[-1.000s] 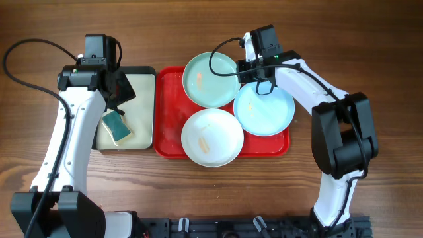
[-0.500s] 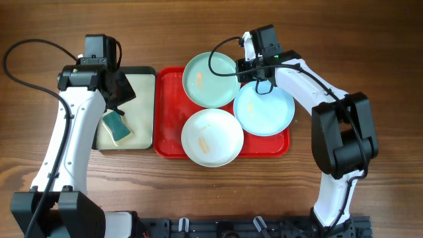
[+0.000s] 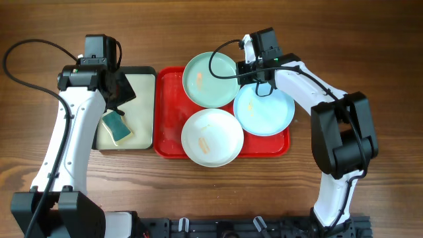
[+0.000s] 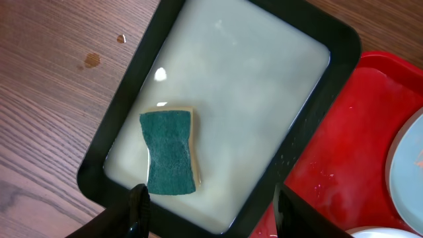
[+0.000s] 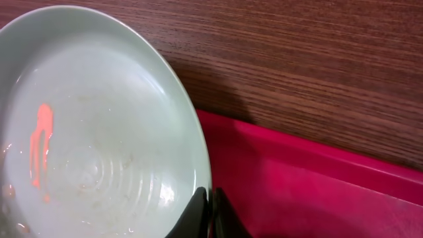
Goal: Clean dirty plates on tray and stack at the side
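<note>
Seen from overhead, the red tray (image 3: 168, 112) lies mid-desk (image 3: 370, 39) with all three plates on it. The upper plate (image 3: 211, 79), pale and streaked orange, sits at 12 o'clock and overhangs the far rim. The right-hand plate (image 3: 264, 109) (also pale) is at 3 o'clock. The white plate (image 3: 211, 137) is at 6 o'clock, reaching past the near rim.

That view shows only that the right arm comes down where the two pale plates meet. The right wrist view shows the rest: the right end effector (image 5: 208, 215) is pinched fully together on the upper plate's rim, at that plate's 4 o'clock, with bare red tray just beside it.

At 9 o'clock of the red tray, touching it, stands a small tray (image 4: 340, 53) with a dark rim and a pale inside. From overhead the left arm covers much of it. The left wrist view shows a green-topped sponge (image 4: 170, 152) lying flat inside. The left end effector (image 4: 210, 215) hangs above it, spread about halfway and gripping nothing (its fingertips just frame the sponge's near end).
</note>
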Tool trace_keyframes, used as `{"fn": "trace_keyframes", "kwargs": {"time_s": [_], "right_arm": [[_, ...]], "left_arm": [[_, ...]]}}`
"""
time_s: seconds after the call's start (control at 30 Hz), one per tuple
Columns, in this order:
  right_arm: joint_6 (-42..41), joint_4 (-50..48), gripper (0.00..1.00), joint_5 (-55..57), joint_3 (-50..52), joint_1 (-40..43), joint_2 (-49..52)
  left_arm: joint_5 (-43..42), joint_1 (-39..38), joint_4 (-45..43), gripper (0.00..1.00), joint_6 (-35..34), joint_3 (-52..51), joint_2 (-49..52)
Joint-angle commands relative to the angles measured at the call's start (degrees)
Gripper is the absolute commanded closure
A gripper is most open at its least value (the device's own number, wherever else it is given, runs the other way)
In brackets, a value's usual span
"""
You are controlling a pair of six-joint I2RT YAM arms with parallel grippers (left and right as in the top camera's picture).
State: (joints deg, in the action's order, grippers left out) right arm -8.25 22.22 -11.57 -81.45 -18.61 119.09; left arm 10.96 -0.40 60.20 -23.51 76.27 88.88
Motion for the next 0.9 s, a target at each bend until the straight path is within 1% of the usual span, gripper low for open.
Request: {"fn": "trace_keyframes", "kwargs": {"time_s": [0.0,0.2,0.3,0.4,0.47,0.5,0.57,0.77,0.87], "right_arm": [[0.55,0.33,0.90,-0.94,0.59,-0.35,1.60],[0.63,0.55,0.90,-0.87,0.59,-1.49,1.60],[0.61,0.81,0.91,-0.83,0.59,-1.75,1.60],[0.59,0.98,0.95,0.22,0.59,-1.73,1.60],[0.59,1.01,0.94,0.63,0.59,-1.75,1.60],[0.61,1.03,0.91,0.63,0.59,-1.75,1.60],[0.59,1.01,0.88,0.63,0.59,-1.75,1.60],[0.55,0.70,0.88,0.59,0.59,-1.79,2.47],[0.31,0.42,0.91,0.59,0.57,-1.79,2.64]], "left_arm": [[1.11,0.37,0.09,0.43,-1.01,0.83,0.17],[1.11,0.37,0.09,0.43,-1.01,0.83,0.17],[1.11,0.37,0.09,0.43,-0.98,0.83,0.17],[1.14,0.37,0.09,0.43,-0.98,0.83,0.17],[1.14,0.37,0.07,0.42,-0.98,0.83,0.17],[1.14,0.37,0.07,0.43,-0.98,0.83,0.17],[1.14,0.37,0.07,0.42,-0.98,0.83,0.17],[1.14,0.37,0.07,0.43,-0.98,0.83,0.17],[1.14,0.37,0.07,0.43,-0.98,0.83,0.17]]}}
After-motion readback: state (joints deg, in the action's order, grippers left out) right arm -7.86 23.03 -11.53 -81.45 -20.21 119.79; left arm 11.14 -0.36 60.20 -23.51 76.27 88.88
